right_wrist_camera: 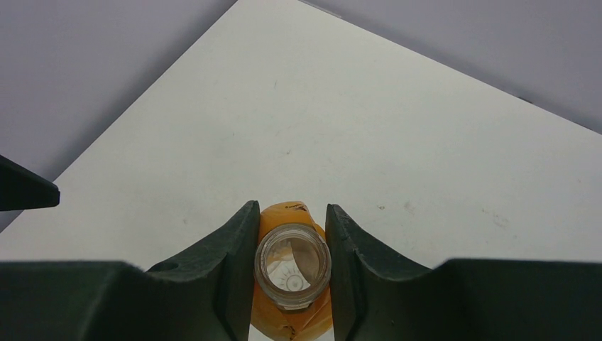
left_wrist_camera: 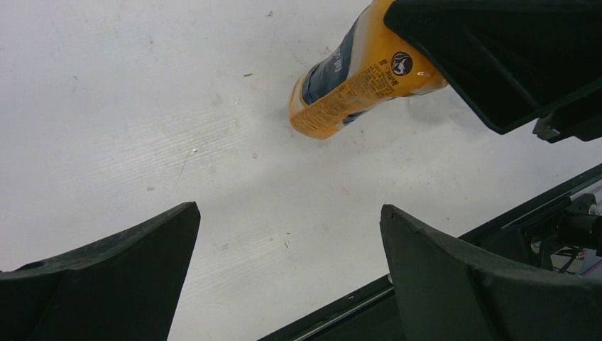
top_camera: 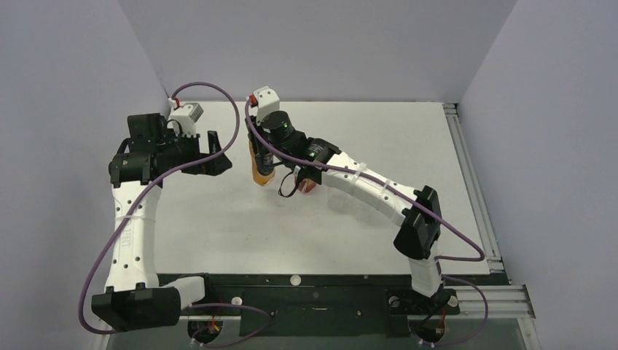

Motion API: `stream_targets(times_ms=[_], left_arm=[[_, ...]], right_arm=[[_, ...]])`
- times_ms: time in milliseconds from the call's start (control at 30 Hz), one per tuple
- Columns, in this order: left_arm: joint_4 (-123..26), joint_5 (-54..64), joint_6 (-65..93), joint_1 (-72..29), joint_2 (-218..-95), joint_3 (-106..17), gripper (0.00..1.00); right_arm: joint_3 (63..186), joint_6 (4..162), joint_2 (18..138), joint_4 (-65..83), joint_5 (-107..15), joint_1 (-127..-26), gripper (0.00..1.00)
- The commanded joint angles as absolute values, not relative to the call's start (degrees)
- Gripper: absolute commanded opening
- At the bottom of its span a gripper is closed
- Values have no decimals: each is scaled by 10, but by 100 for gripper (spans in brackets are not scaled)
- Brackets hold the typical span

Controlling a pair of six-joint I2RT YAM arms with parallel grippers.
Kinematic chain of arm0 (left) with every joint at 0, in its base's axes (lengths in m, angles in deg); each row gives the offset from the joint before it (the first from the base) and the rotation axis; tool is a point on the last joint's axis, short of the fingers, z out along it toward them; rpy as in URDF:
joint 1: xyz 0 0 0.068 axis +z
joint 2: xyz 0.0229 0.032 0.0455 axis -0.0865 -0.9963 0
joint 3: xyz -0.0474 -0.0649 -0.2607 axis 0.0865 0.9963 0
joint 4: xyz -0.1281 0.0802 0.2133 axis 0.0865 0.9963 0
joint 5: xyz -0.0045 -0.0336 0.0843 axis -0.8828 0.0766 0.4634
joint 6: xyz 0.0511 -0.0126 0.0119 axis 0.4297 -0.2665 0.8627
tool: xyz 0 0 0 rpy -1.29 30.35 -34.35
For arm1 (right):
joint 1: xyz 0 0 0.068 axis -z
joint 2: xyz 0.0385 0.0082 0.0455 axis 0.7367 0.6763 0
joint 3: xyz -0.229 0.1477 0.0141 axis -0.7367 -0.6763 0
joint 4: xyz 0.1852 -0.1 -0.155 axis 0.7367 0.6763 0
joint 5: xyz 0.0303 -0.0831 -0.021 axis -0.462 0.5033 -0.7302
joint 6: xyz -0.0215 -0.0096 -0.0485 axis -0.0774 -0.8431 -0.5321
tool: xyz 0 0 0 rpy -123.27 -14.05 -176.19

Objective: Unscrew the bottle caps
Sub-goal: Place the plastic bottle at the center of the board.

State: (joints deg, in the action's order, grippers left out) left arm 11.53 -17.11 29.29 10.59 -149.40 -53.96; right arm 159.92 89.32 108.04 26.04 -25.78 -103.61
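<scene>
The bottle (top_camera: 262, 171) is held up above the desk (top_camera: 379, 131), left of centre and toward the far edge. The right claw (top_camera: 262, 148) sits above it, clamped on its neck. The left claw (top_camera: 216, 154) is to its left, apart. A second bottle (top_camera: 307, 184) sits just right of it, partly under the right arm.

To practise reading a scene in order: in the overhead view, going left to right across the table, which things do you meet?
The left gripper → orange bottle → reddish-brown bottle, partly hidden.

Left gripper (left_wrist_camera: 289, 209) spread wide; right gripper (right_wrist_camera: 291, 207) clamped narrow, wrist pointing nearly sideways.
</scene>
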Motion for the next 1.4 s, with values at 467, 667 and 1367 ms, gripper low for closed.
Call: stream_targets(times_ms=[467,667,1367], left_arm=[[103,-163,280,133,-1504,-568,96],[97,-164,281,135,-1501,-564,96],[65,-140,230,154,-1509,-558,97]], right_arm=[[1621,906,1138,167,-231,-1029,0],[1609,902,1143,157,-211,-1029,0],[1545,921,1180,134,-189,-1027,0]])
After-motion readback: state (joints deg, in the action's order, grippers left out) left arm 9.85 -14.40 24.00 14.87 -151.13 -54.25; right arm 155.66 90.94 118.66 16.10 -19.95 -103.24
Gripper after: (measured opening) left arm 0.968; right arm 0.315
